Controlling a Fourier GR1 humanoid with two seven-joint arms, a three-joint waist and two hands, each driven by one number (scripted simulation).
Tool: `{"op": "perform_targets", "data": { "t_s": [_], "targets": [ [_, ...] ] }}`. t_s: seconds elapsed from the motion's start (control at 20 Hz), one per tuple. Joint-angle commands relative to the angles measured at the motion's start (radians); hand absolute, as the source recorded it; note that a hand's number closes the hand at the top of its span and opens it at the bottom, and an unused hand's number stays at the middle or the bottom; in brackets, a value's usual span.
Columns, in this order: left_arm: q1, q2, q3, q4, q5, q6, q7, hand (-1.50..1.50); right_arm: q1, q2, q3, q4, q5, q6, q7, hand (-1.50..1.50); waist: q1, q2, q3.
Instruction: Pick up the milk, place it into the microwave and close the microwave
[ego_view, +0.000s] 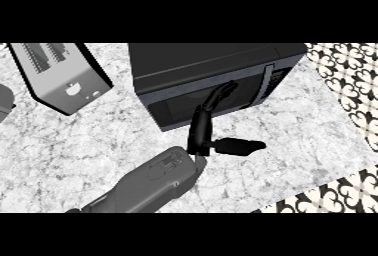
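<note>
Now the left hand (203, 134) has its fingers (220, 95) straight and together, pressing flat on the microwave (214, 65) door, just beyond it, looking shut.

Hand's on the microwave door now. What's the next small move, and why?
Probably one last short push, then draw the left hand back. Its straight fingers rest against the door, which looks flush with the microwave body, so it seems shut or nearly so. No milk shows on the counter.
</note>
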Motion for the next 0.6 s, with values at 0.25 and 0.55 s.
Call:
{"op": "perform_targets", "data": {
  "t_s": [0.25,0.55],
  "targets": [
    [-0.062,-0.001,0.038,0.077,0.078,-0.003,-0.034,-1.50,-0.055,-0.029,0.001,0.026,0.001,-0.003,0.020,1.50,-0.014,0.016,0.000],
    [-0.068,-0.001,0.023,0.081,0.099,-0.008,-0.063,-1.50,-0.048,0.078,0.118,0.103,-0.222,0.090,0.058,-1.50,-0.002,0.025,0.006]
  ]
}}
